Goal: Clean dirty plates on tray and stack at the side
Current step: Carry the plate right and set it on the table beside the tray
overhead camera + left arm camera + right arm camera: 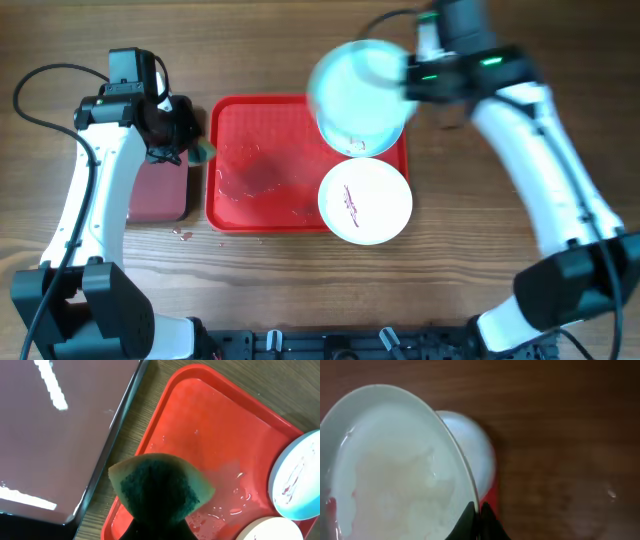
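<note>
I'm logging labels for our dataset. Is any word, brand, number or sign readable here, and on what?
None can be read.
The dark red marks on the white plate are smears, not letters.
The red tray, the mint plate in the right gripper, the sponge in the left gripper and the maroon tray show no print.

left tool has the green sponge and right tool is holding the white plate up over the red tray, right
No: the right tool holds up a pale mint-blue plate, not the white one. The overhead view shows the white plate lying on the red tray. The left tool does hold the green sponge.
</note>
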Robot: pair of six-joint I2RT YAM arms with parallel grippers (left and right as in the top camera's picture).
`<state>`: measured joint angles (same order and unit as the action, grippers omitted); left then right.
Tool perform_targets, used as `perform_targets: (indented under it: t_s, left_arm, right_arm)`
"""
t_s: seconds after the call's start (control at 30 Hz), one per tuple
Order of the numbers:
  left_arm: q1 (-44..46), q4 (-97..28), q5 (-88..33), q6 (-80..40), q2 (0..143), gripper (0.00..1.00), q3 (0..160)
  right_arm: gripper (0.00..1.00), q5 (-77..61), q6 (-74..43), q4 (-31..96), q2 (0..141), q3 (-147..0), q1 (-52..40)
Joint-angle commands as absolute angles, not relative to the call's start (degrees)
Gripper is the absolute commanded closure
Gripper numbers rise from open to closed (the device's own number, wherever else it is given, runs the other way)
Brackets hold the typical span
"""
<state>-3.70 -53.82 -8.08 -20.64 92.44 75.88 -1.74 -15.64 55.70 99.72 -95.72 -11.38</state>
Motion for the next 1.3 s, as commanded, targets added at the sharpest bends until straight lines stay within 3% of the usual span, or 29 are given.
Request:
perform_targets:
  t_s: [0.0, 0.2, 0.43, 0.53, 0.63, 0.7, 0.87, 1.0, 1.13, 1.27]
  left_arm:
    - [-3.57, -53.69, -9.13, -20.36, 91.61, 0.96, 75.96]
    - [-3.57, -53.67, -9.13, -20.36, 91.64, 0.96, 75.96]
    - [-3.57, -53.54, -9.13, -20.36, 91.64, 0.96, 75.96]
    - [-3.6, -52.88, -9.08, -20.34, 91.64, 0.96, 75.96]
    - [-3.57, -52.34, -9.13, -20.36, 91.64, 0.96, 75.96]
    - [-3.57, -52.29, -9.13, -20.36, 91.64, 0.96, 75.96]
    - [-3.57, -52.31, -9.13, -20.36, 91.64, 0.96, 75.96]
    - [-3.57, -52.29, -9.13, -20.36, 91.64, 0.96, 75.96]
    - [-3.51, -52.12, -9.13, -20.32, 91.64, 0.96, 75.96]
    - [-0.14, -52.07, -9.1, -19.64, 91.68, 0.96, 75.96]
  right_arm:
    - [0.95, -7.33, -16.51, 58.37, 99.22, -94.08, 2.0]
    - [0.96, -7.35, -16.67, 55.35, 99.2, -79.99, 20.71]
    - [0.96, -5.02, -16.75, 40.16, 99.22, -63.48, 21.82]
    - [0.96, -5.21, -16.93, 35.99, 99.22, -60.01, 20.49]
    - [0.73, -6.48, -14.83, 33.98, 99.22, -58.89, 17.17]
    - [0.66, -8.1, -13.32, 33.71, 99.22, -58.92, 15.16]
    - [0.63, -8.36, -14.92, 45.63, 96.2, -68.36, 14.61]
    - [0.62, -20.32, -10.37, 53.32, 90.21, -73.06, 12.43]
    - [0.63, -23.18, -8.12, 60.31, 90.15, -69.8, 4.16]
    - [0.63, -19.05, -16.03, 56.62, 90.17, -62.65, -5.56]
